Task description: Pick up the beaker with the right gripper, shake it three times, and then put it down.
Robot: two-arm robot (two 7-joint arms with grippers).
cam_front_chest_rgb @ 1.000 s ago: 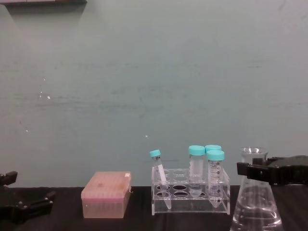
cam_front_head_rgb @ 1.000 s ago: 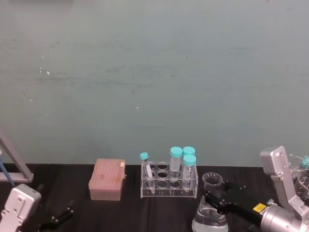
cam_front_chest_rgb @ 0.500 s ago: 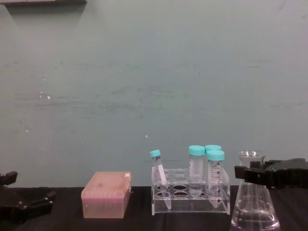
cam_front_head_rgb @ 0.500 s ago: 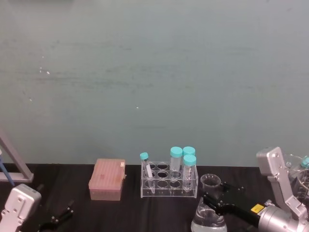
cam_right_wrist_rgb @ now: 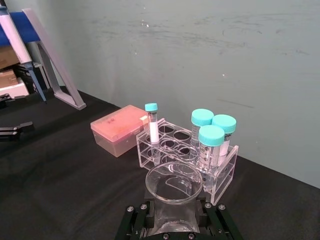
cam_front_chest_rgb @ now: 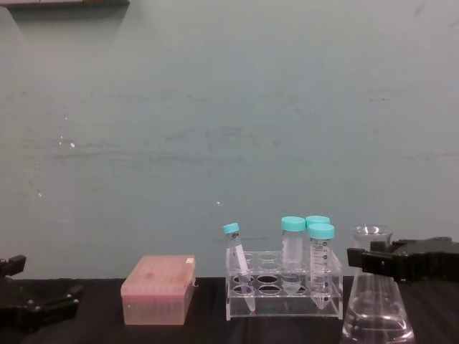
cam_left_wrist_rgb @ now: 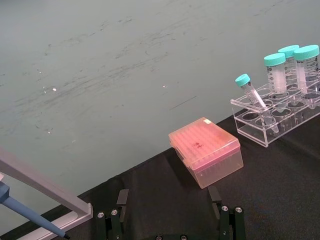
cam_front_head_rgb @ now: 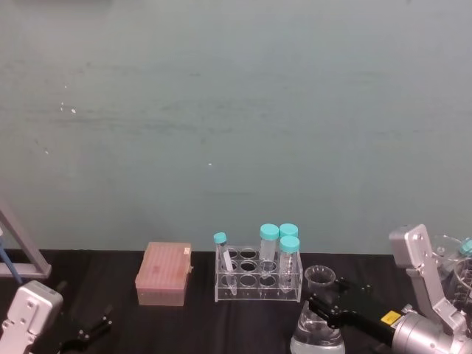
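Beaker (cam_front_chest_rgb: 376, 301) neck in right gripper (cam_front_chest_rgb: 367, 259), rack (cam_front_chest_rgb: 283, 294) just beside, table's right edge

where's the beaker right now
In the chest view the beaker stands at the right of the table, just right of the tube rack, with the right hand clamped on its neck. The left hand is parked far left.

1. The right gripper (cam_front_head_rgb: 322, 304) is black with blocky fingers, and a small yellow label sits on its black body.
2. Behind it come a silver cylindrical wrist and a pale grey angular link.
3. The left gripper (cam_front_head_rgb: 87, 332) is black with thin angular arms, on a light grey housing.
4. Silver screw heads dot both grippers' bases.
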